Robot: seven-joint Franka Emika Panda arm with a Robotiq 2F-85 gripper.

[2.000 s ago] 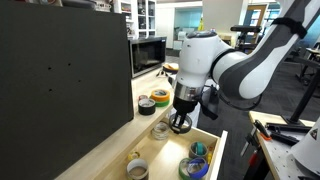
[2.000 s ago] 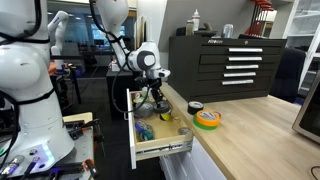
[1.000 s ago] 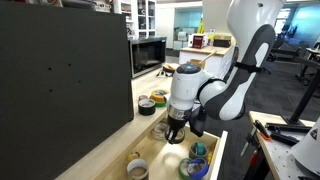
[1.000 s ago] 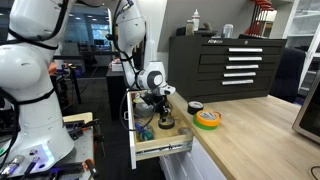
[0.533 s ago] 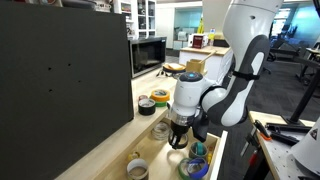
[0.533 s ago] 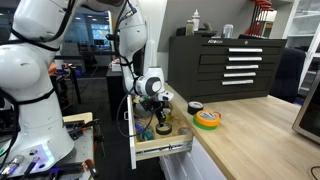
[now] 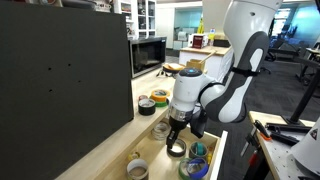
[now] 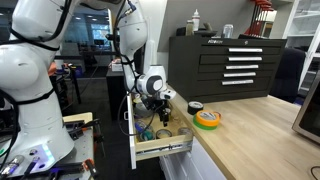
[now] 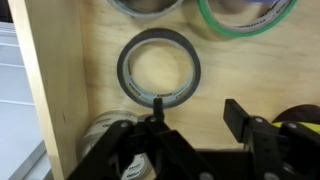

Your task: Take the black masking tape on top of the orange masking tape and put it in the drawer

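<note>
The black masking tape [image 9: 158, 68] lies flat on the pale wood floor of the drawer [image 9: 55, 90], a dark ring with an open centre. My gripper [image 9: 197, 112] hangs just over it, open, holding nothing; one fingertip [image 9: 156, 104] overlaps the ring's near rim in the wrist view. Both exterior views show the gripper [image 7: 177, 134] [image 8: 163, 121] down inside the open drawer [image 7: 150, 150] [image 8: 165, 150], with the black roll [image 7: 176, 149] below it. The orange masking tape [image 7: 160, 98] [image 8: 207, 119] sits on the counter with nothing on top.
More rolls lie in the drawer: a green one [image 9: 245, 15], a grey one [image 9: 148, 5], a pale one [image 9: 108, 140] by the left wall, a blue-green one [image 7: 196, 163]. A dark roll [image 7: 146, 105] [image 8: 194, 106] rests beside the orange one. A black cabinet [image 7: 60, 80] flanks the counter.
The gripper came down into the drawer with the black tape, then its jaws parted and let the roll go onto the drawer floor.
</note>
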